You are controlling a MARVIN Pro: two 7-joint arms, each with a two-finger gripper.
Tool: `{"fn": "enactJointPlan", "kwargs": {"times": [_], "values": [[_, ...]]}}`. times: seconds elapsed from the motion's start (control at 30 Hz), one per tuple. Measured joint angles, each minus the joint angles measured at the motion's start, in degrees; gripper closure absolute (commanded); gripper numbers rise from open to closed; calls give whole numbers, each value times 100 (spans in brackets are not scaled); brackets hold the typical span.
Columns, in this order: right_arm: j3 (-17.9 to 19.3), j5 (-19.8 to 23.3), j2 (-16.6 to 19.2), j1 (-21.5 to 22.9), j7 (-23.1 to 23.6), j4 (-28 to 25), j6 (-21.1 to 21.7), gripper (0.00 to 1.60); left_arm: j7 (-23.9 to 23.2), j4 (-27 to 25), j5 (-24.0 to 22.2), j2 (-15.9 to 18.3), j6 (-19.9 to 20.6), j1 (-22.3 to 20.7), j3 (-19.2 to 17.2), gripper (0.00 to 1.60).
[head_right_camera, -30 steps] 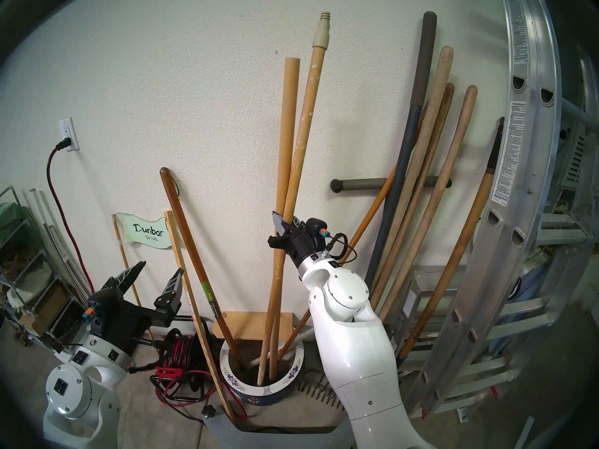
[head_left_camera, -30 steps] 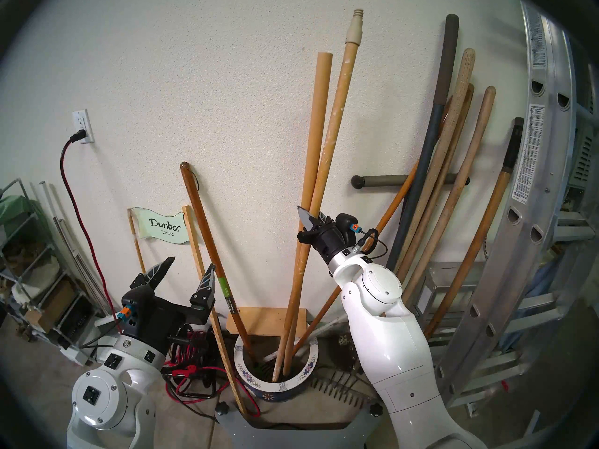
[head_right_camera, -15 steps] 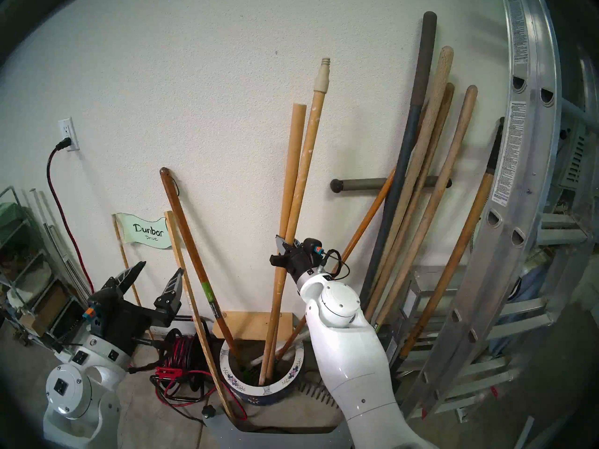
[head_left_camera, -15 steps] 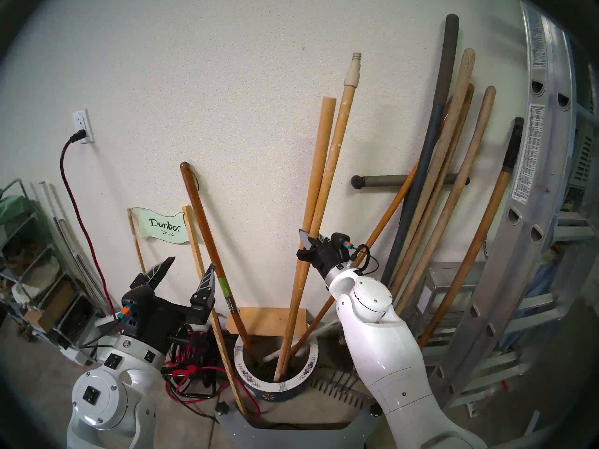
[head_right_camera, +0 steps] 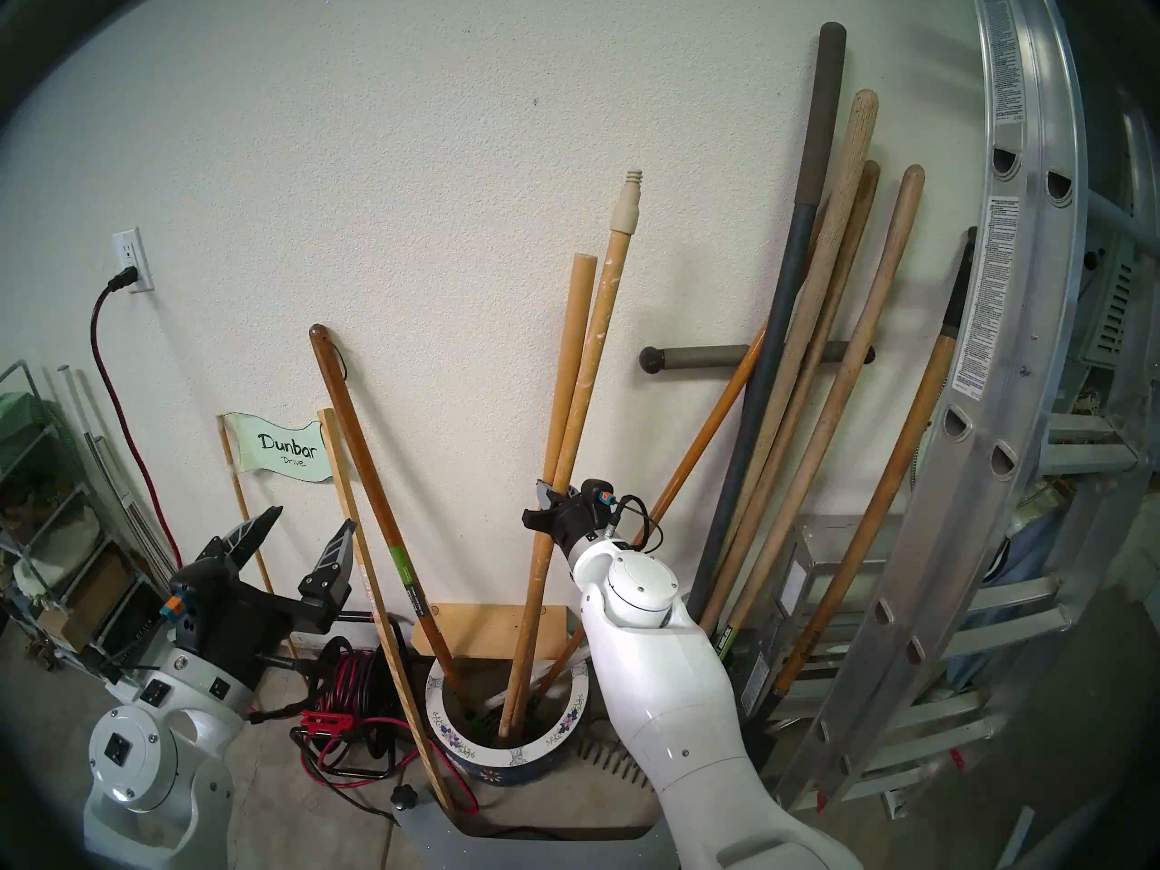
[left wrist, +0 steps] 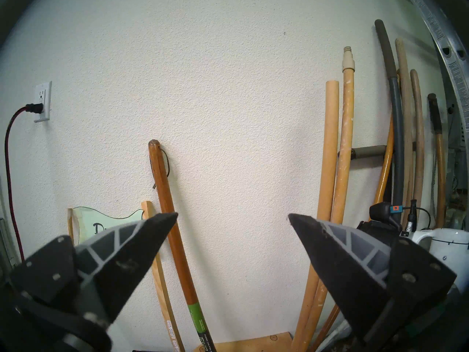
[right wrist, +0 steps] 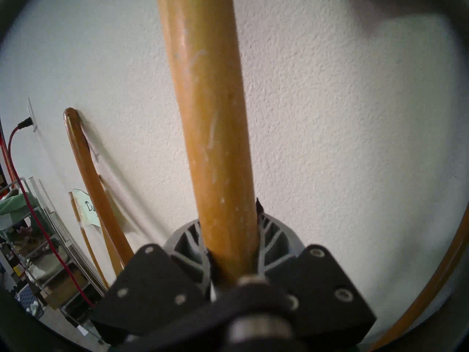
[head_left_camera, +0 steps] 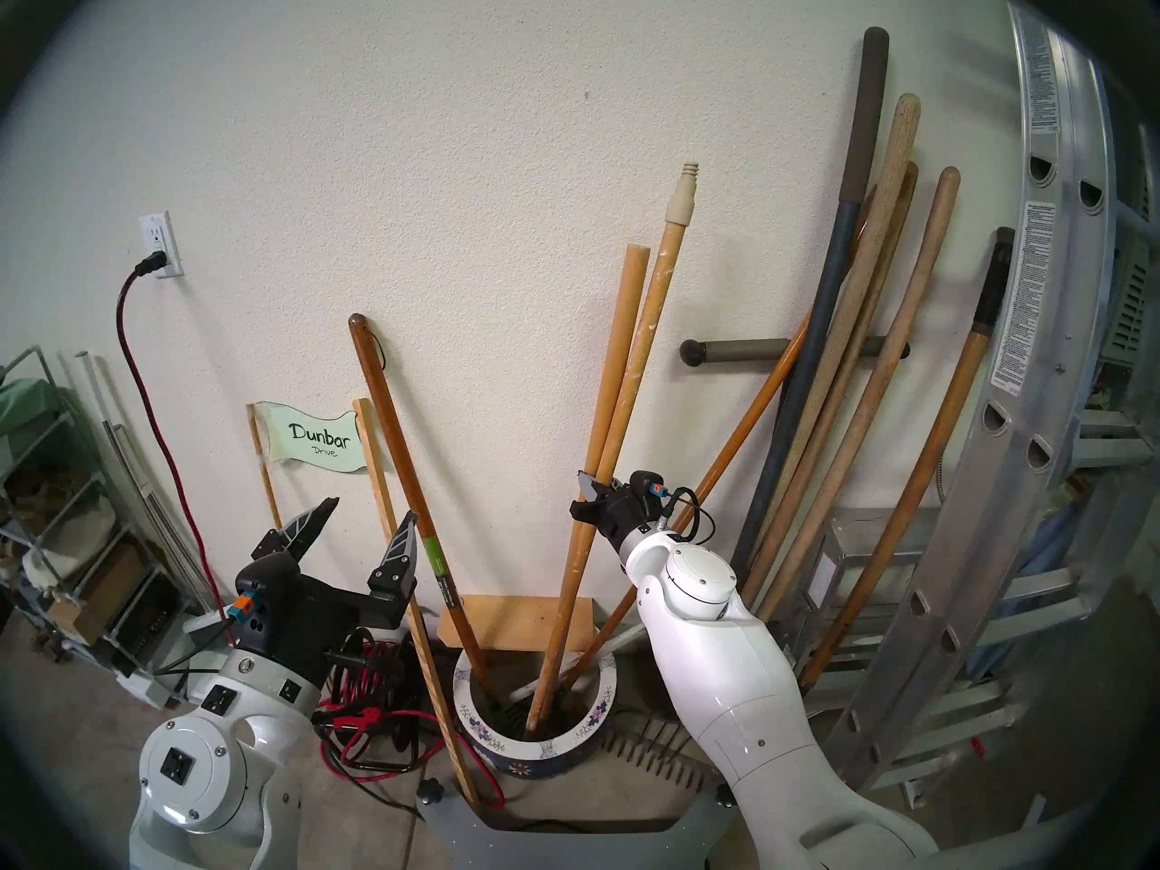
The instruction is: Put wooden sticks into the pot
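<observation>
Two yellow-tan wooden sticks stand crossed in the pot (head_left_camera: 540, 749), a round planter with a white floral rim on the floor. The plain flat-ended stick (head_left_camera: 618, 347) is on the left. The paint-speckled stick (head_left_camera: 649, 322) with a cream threaded tip is on the right. My right gripper (head_left_camera: 599, 482) is shut on the sticks where they cross, well above the pot. In the right wrist view only the speckled stick (right wrist: 215, 140) shows between the fingers. Their lower ends reach down inside the pot's mouth. My left gripper (head_left_camera: 371, 509) is open and empty, left of the pot.
A dark brown handle with a green label (head_left_camera: 402, 454) and an orange handle (head_left_camera: 747, 423) also stand in the pot. Thicker tool handles (head_left_camera: 879, 347) and an aluminium ladder (head_left_camera: 1036, 379) lean at the right. A red cord reel (head_left_camera: 370, 680) and a thin square stick (head_left_camera: 402, 567) sit left of the pot.
My right gripper has come down with both sticks; their tops have dropped along the wall and their lower ends have sunk deeper into the pot. The left arm has not moved.
</observation>
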Motion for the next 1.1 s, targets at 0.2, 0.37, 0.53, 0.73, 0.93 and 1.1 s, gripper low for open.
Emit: {"fn": "enactJointPlan", "kwargs": {"times": [0.2,0.37,0.53,0.73,0.93,1.1], "values": [[-4,-96,-73,232,-133,343,20,160,3,0,0,2,0,0,1,0],[-6,-191,-152,442,-244,631,41,160,5,0,0,4,0,0,1,0],[-9,-292,-237,636,-345,938,56,160,6,0,0,6,0,0,2,0],[-7,-385,-340,923,-447,1336,47,160,8,0,0,8,0,0,2,0],[15,-453,-435,1254,-541,1817,-28,160,9,0,0,9,0,0,3,0],[56,-476,-514,1559,-600,2290,-151,160,10,0,-2,11,0,0,3,0]]}}
